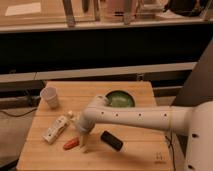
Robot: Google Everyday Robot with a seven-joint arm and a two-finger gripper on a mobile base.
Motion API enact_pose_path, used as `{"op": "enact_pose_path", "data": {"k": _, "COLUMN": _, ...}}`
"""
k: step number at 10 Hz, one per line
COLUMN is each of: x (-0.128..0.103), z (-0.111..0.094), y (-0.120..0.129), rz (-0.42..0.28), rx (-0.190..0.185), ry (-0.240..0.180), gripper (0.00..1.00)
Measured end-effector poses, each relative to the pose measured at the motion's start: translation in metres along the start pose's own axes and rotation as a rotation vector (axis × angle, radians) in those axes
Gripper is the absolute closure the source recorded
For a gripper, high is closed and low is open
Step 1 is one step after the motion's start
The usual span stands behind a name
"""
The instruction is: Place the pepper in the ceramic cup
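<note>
The gripper (83, 144), open, stands just right of the pepper (71, 144) and should take its middle firmly, then lift toward the far-left ceramic cup (50, 96).

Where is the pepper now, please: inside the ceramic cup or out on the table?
Out: the pepper lies on the table, apart from the ceramic cup; the gripper hovers just beside the pepper.
</note>
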Motion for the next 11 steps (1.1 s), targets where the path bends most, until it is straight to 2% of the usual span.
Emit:
{"op": "enact_pose_path", "data": {"k": 2, "x": 0.004, "z": 0.006, "y": 0.000, "rz": 0.018, "rx": 0.035, "ry": 0.020, "gripper": 0.20}}
{"op": "enact_pose_path", "data": {"k": 4, "x": 0.007, "z": 0.010, "y": 0.001, "rz": 0.034, "rx": 0.053, "ry": 0.029, "gripper": 0.20}}
{"op": "enact_pose_path", "data": {"k": 7, "x": 0.011, "z": 0.019, "y": 0.002, "rz": 0.069, "rx": 0.017, "ry": 0.022, "gripper": 0.20}}
{"op": "enact_pose_path", "data": {"k": 9, "x": 0.012, "z": 0.022, "y": 0.002, "rz": 0.086, "rx": -0.017, "ry": 0.016, "gripper": 0.31}}
{"op": "enact_pose_path", "data": {"k": 11, "x": 0.014, "z": 0.025, "y": 0.002, "rz": 0.106, "rx": -0.049, "ry": 0.010, "gripper": 0.53}}
